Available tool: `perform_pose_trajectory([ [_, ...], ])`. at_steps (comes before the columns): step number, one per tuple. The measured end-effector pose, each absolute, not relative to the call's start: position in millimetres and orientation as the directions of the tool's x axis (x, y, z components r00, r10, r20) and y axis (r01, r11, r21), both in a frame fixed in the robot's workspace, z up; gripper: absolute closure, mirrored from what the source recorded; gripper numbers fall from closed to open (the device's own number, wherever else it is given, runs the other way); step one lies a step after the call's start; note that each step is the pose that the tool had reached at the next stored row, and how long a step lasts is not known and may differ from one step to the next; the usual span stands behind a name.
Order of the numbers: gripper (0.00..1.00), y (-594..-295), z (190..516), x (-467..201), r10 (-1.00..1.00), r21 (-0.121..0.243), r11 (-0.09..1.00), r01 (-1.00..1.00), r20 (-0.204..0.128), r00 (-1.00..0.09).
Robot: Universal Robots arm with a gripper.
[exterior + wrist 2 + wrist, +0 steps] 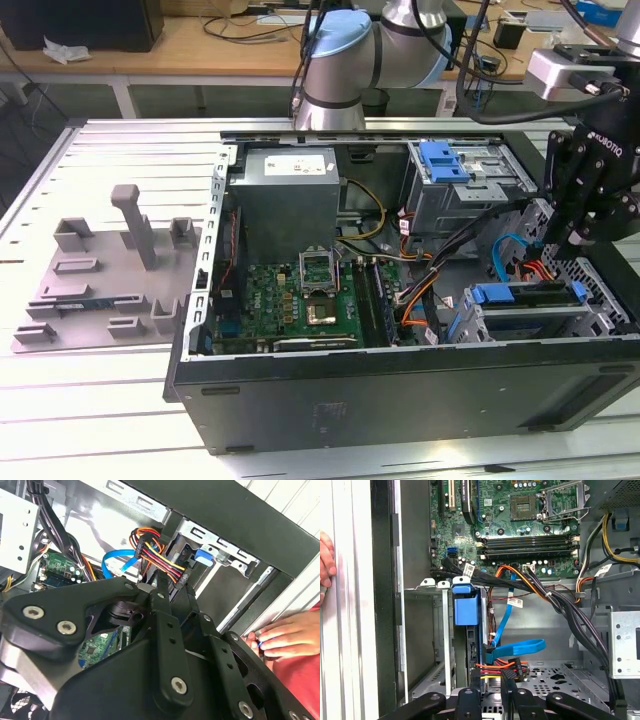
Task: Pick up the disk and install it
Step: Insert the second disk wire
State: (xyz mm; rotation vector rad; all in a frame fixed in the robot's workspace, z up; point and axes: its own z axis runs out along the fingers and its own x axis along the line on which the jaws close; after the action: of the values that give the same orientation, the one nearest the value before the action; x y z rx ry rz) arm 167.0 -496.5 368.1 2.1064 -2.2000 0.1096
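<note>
- The disk (530, 293) stands on edge in the lower drive cage (560, 325), at the exterior view's right. The first wrist view shows its blue bracket tab (466, 605) at the mouth of the slot.
- By my read, pick-up is done and we're in the install step. The disk looks seated or very nearly so, though how deep it sits I can't confirm.
- The claw (578, 240) hovers just above that cage, pointing down at the cabling behind the disk. Open or closed? Part open, and nothing shows in its grip.
- Right under it are the red-yellow-orange power bundle (500, 666) and the flat blue data cable (520, 646), crowded close together.
- Any finishing move calls for a careful line past those wires, with no snagging.
- A person's hand (285, 637) sits just beside the case (400, 390) outer wall, so that's a hazard to watch.
- Further out are the motherboard (300, 295) and the slatted counter (100, 400).
</note>
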Motion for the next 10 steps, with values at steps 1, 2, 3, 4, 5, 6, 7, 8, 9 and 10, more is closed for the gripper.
perform_pose_trajectory([
  [1,0.7,-496,368,167,-0.992,0.013,0.044,-0.999,0.118,-0.042],
  [2,0.7,-495,368,167,-0.991,0.013,0.044,-0.999,0.128,-0.042],
  [3,0.7,-494,368,167,-0.988,0.013,0.044,-0.999,0.149,-0.042],
  [4,0.7,-489,368,167,-0.982,0.012,0.045,-0.999,0.183,-0.042],
  [5,0.7,-482,368,167,-0.982,0.012,0.045,-0.999,0.187,-0.042],
  [6,0.7,-480,368,167,-0.981,0.012,0.045,-0.999,0.19,-0.042],
  [7,0.7,-479,368,167,-0.98,0.012,0.045,-0.999,0.194,-0.042],
  [8,0.7,-479,368,167,-0.979,0.012,0.045,-0.999,0.197,-0.042],
  [9,0.7,-479,368,167,-0.979,0.012,0.045,-0.999,0.199,-0.042],
  [10,0.7,-479,368,167,-0.979,0.012,0.045,-0.999,0.201,-0.042],
])
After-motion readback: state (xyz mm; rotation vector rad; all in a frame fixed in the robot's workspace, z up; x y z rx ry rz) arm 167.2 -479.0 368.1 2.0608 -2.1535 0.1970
